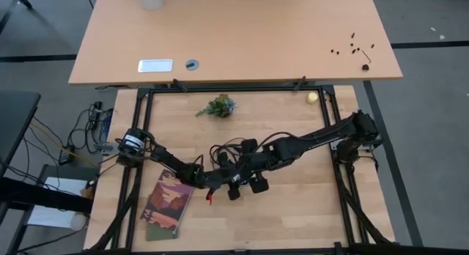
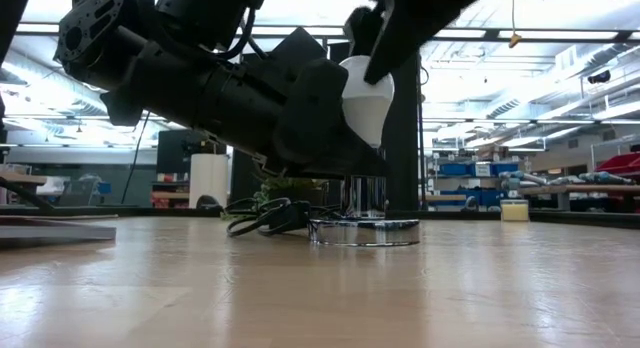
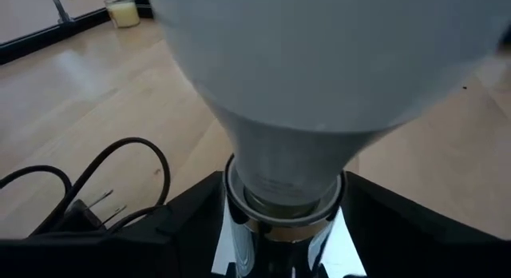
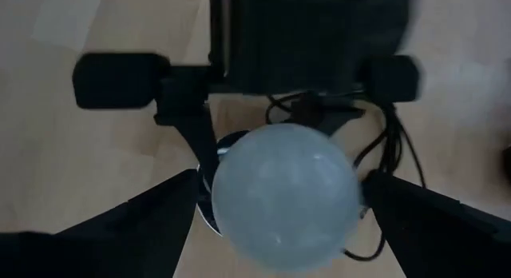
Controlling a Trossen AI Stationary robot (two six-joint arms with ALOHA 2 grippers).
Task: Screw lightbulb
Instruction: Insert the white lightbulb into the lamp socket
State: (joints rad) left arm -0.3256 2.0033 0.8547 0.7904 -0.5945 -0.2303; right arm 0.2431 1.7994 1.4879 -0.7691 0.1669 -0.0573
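The white frosted lightbulb (image 2: 366, 100) stands upright with its neck (image 3: 283, 178) in a chrome socket (image 2: 362, 196) on a flat round silver disc (image 2: 363, 231), mid-table. My left gripper (image 3: 283, 222) comes in low from the table's left, its fingers on either side of the socket. My right gripper (image 4: 281, 194) comes from above, its fingers on either side of the bulb's globe (image 4: 279, 194). In the high view both grippers (image 1: 234, 178) meet and hide the bulb. My left gripper pinches the chrome socket's collar (image 3: 239, 222) between its two fingers, just below the bulb's neck. The fingers come about level from the table's left. The socket stands upright on its disc on the table. My right gripper has the bulb's globe between its two fingers (image 4: 383, 206), at its widest part. The fingers come from above, pointing down. The bulb stands upright with its base in the socket.
A black cord (image 2: 265, 218) with a plug lies beside the disc. A book (image 1: 167, 204) lies at the near left, a small plant (image 1: 218, 106) and a pale yellow round object (image 1: 313, 97) at the far edge. A second table (image 1: 234, 35) stands beyond.
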